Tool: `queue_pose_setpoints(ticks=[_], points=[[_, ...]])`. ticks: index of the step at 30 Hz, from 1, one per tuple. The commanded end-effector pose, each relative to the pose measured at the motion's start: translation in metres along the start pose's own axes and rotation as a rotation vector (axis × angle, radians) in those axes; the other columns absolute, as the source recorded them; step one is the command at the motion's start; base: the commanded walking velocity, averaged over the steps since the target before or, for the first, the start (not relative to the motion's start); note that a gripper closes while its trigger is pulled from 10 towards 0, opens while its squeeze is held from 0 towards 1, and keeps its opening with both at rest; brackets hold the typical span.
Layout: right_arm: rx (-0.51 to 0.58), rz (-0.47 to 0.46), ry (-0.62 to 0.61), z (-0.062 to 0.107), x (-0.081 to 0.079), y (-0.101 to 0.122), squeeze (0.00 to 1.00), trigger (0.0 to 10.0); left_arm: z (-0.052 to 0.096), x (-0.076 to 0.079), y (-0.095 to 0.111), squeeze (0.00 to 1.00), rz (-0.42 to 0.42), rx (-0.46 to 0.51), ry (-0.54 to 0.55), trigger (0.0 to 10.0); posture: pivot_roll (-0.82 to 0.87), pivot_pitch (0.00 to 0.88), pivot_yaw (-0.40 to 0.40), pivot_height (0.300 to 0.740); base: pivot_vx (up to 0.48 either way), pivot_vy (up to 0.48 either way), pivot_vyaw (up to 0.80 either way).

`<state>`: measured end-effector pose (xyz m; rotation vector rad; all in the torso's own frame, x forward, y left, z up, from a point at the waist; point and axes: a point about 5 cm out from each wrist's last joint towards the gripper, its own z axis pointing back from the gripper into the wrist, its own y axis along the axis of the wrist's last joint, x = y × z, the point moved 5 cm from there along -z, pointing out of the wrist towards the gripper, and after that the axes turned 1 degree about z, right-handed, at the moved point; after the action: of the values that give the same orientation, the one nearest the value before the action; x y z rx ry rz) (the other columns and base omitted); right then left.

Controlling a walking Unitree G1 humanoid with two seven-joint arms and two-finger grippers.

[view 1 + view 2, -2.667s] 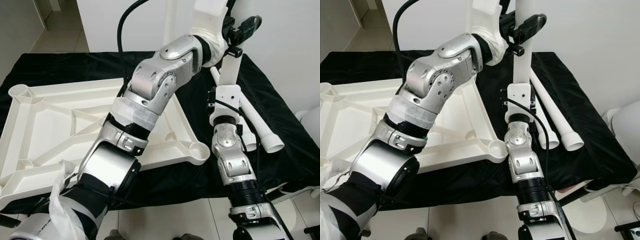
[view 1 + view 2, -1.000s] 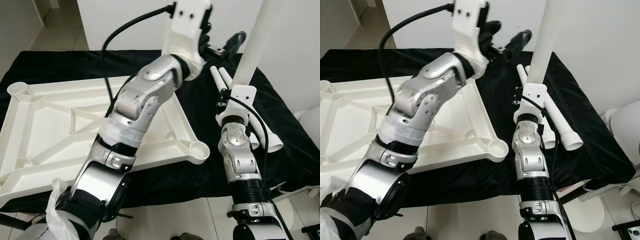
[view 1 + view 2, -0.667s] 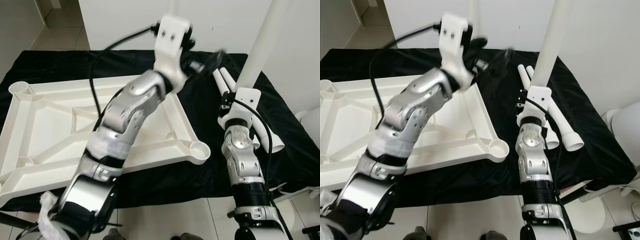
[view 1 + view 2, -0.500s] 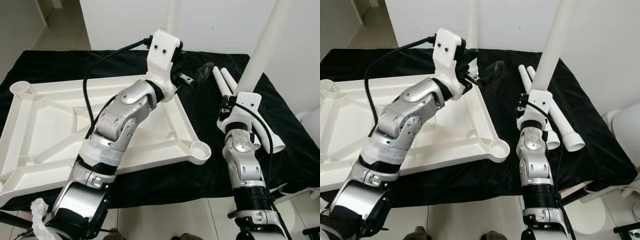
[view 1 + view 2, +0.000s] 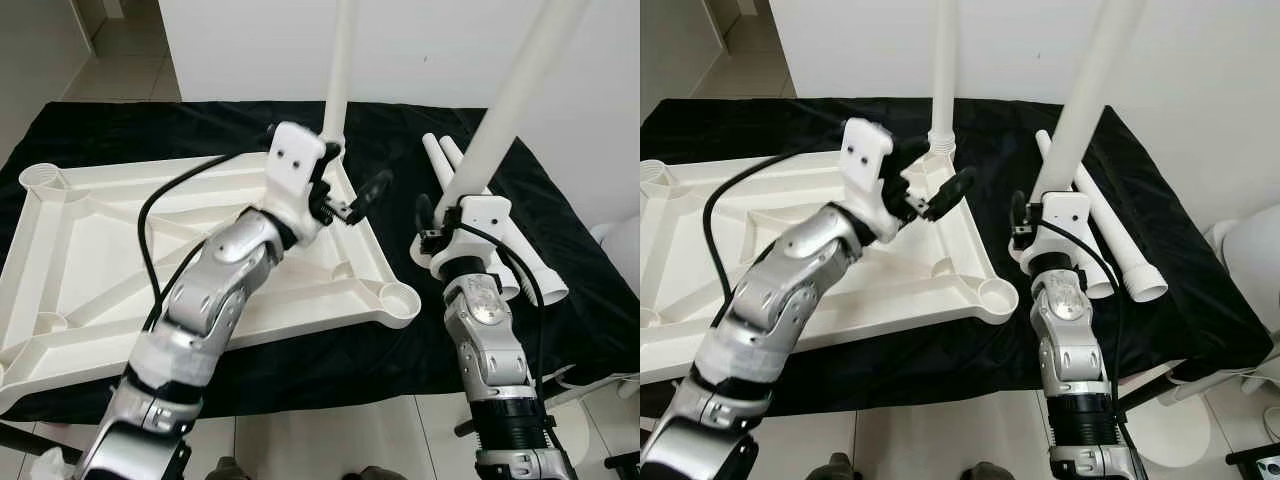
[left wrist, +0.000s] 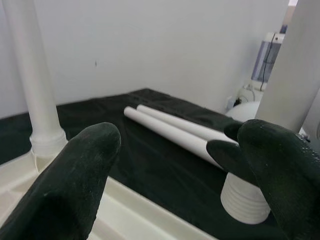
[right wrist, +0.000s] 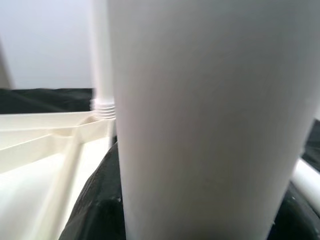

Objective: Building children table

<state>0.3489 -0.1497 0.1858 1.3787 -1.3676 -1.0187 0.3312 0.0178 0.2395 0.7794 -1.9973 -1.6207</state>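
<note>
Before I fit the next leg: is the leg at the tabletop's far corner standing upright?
Upright: the leg rises straight from the tabletop's far corner socket.

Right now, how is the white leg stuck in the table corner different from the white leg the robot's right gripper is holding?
The standing leg is upright, seated in the far corner of the upside-down tabletop; the held leg leans and is not in any socket. No gripper touches the standing leg, and the left gripper beside it is open; the right gripper is clamped on the held leg. Both are plain white tubes.
</note>
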Motion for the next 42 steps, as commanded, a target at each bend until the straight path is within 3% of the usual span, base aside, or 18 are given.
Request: queue_pose_setpoints(ticks=[1, 8, 14, 30, 42], points=[[0.03, -0.005, 0.026, 0.001, -0.002, 0.007, 0.0, 10.0, 0.003, 0.021, 0.001, 0.0, -0.002, -0.007, -0.19, 10.0, 0.03, 0.0, -0.038, 0.74, 0.0, 0.0, 0.0], [0.009, 0.01, 0.106, 0.006, -0.009, 0.001, 0.0, 10.0, 0.02, 0.023, -0.015, 0.0, -0.039, -0.06, -0.214, 10.0, 0.04, 0.001, -0.044, 0.74, 0.0, 0.0, 0.0], [-0.019, 0.016, 0.173, 0.011, -0.019, -0.007, 0.0, 10.0, 0.04, 0.041, -0.016, 0.0, -0.071, -0.045, -0.372, 10.0, 0.04, 0.007, -0.053, 0.74, 0.0, 0.0, 0.0], [-0.019, -0.001, 0.258, 0.018, -0.033, -0.008, 0.0, 10.0, 0.053, 0.052, -0.046, 0.0, -0.145, -0.156, -0.441, 10.0, 0.05, 0.006, -0.05, 0.74, 0.0, 0.0, 0.0], [-0.085, -0.014, 0.323, 0.035, -0.038, -0.028, 0.0, 10.0, 0.062, 0.06, -0.053, 0.0, -0.079, -0.202, -0.486, 10.0, 0.05, 0.014, -0.047, 0.74, 0.0, 0.0, 0.0]])
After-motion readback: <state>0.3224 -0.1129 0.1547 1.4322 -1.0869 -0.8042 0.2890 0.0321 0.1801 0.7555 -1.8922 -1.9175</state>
